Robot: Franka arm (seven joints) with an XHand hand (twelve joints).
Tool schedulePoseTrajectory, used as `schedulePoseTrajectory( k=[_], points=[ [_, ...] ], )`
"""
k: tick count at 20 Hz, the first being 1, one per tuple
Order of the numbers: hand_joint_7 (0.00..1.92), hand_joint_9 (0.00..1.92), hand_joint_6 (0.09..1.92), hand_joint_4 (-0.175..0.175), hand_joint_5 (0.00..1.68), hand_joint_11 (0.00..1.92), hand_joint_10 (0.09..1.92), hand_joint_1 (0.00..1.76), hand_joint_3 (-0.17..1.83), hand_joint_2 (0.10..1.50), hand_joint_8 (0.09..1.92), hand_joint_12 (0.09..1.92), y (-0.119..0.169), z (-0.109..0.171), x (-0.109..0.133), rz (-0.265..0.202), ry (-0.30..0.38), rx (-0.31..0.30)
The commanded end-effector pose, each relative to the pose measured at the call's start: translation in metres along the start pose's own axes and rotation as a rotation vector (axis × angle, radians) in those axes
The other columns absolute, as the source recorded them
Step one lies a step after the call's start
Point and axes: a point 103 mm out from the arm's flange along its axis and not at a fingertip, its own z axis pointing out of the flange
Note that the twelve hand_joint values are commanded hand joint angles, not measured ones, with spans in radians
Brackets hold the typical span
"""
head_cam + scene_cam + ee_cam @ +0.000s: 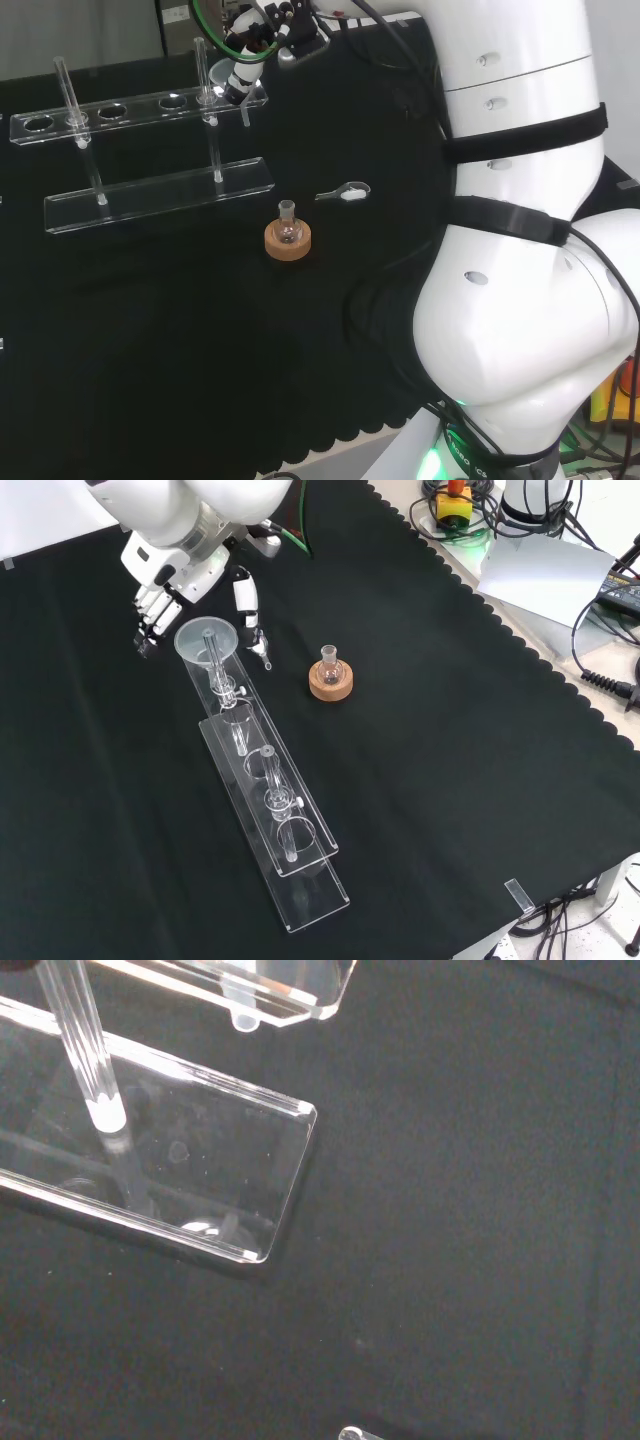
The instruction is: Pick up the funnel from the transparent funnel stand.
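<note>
Front view, near to far: transparent funnel stand [285, 825] runs from lower centre toward upper left. Funnel [207, 640] sits in its far end hole. Hand [165, 600] hovers just behind, upper left, fingers uncurled, holding nothing. Approach step; next: close around the funnel, lift straight up.

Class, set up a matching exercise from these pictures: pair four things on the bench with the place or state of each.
Things:
1. funnel
2. small flask
3. hand
4. spoon

Places or states:
A. sits on a cork ring
B. lies flat on the black cloth
C. rests in the end hole of the clear stand
D. hovers by the funnel, fingers relaxed

Pairs: 1-C, 2-A, 3-D, 4-B
</note>
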Motion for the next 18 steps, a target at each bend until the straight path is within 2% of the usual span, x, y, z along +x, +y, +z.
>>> schedulePoseTrajectory(
  k=[1,18],
  points=[
    [0.0,0.13,0.09,-0.053,0.02,0.2,0.87,0.54,0.19,0.73,0.4,1.49,-0.0016,-0.0004,-0.0006,-0.007,-0.001,-0.003],
    [0.0,0.16,0.09,-0.053,0.03,0.19,0.83,0.53,0.2,0.73,0.44,1.49,-0.0077,-0.0003,0.0048,-0.009,-0.01,-0.009]
  ],
)
